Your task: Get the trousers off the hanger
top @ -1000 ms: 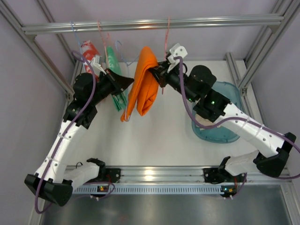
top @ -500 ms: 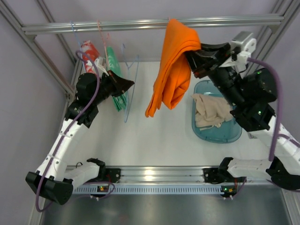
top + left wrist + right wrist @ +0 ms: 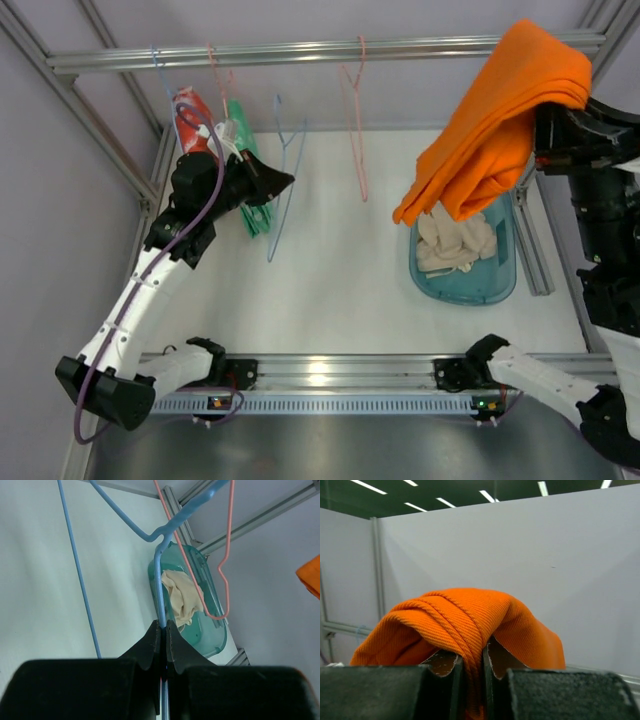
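No text, label, brand, number or sign can be read in any of the three camera views at this moment.

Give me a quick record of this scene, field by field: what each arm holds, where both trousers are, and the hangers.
Left gripper: fingers shut on the blue hanger
Right gripper: fingers shut on the orange trousers, held high over the teal bin
Beige trousers: lying in the teal bin
Pink hanger: bare, on the rail
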